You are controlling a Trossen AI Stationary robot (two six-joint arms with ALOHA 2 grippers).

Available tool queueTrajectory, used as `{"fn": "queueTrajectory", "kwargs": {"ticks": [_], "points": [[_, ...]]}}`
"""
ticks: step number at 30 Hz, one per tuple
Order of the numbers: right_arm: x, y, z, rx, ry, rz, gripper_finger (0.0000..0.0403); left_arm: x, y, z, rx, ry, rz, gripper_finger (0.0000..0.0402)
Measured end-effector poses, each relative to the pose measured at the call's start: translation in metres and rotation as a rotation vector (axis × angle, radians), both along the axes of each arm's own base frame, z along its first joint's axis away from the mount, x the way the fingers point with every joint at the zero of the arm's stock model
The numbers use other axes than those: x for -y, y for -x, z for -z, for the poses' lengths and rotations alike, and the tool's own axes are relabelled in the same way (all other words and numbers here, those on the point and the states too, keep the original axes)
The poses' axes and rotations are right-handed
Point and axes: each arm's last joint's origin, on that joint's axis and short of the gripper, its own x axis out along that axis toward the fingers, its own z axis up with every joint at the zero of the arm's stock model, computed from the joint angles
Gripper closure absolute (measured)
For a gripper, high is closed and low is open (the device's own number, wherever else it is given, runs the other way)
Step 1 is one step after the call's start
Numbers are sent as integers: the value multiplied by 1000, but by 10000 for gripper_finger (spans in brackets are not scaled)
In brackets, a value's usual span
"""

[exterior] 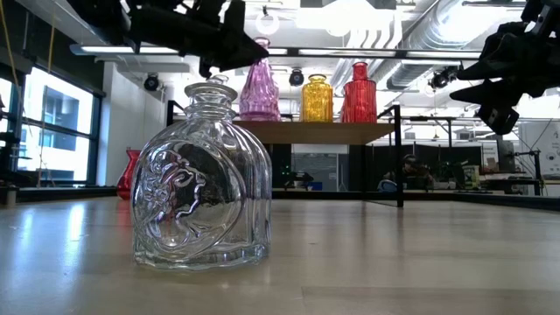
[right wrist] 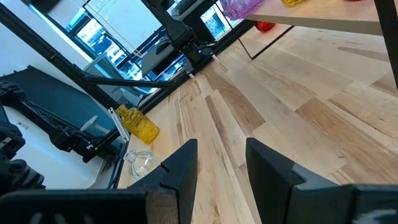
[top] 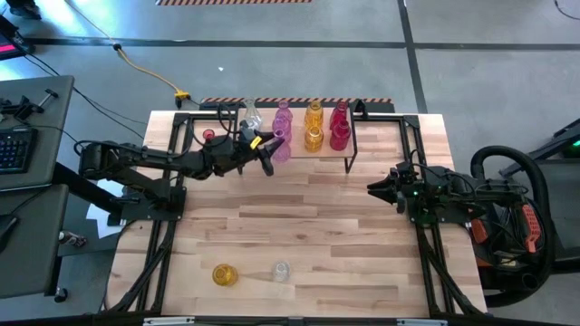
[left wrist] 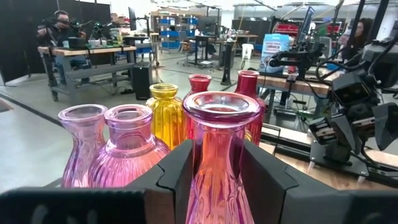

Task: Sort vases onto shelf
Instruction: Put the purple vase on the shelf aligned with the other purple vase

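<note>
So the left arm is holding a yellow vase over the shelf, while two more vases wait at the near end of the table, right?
Not quite: the vase between the left gripper's fingers is pink, as the left wrist view shows. The rest stands.

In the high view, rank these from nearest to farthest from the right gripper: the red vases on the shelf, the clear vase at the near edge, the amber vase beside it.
From the right gripper:
1. Red vases, on the right end of the shelf.
2. Clear vase, standing near the table's front edge.
3. Amber vase, farther toward the left arm's side.
</note>
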Motion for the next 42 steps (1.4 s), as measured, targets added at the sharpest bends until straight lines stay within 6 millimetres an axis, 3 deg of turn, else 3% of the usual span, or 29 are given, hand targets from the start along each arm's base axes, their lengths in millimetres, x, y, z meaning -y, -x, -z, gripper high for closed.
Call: {"fn": "queueTrajectory", "kwargs": {"ticks": [42], "points": [[0, 0, 0, 0, 0, 0, 285, -3, 0, -1, 9, 11, 8, 275]]}}
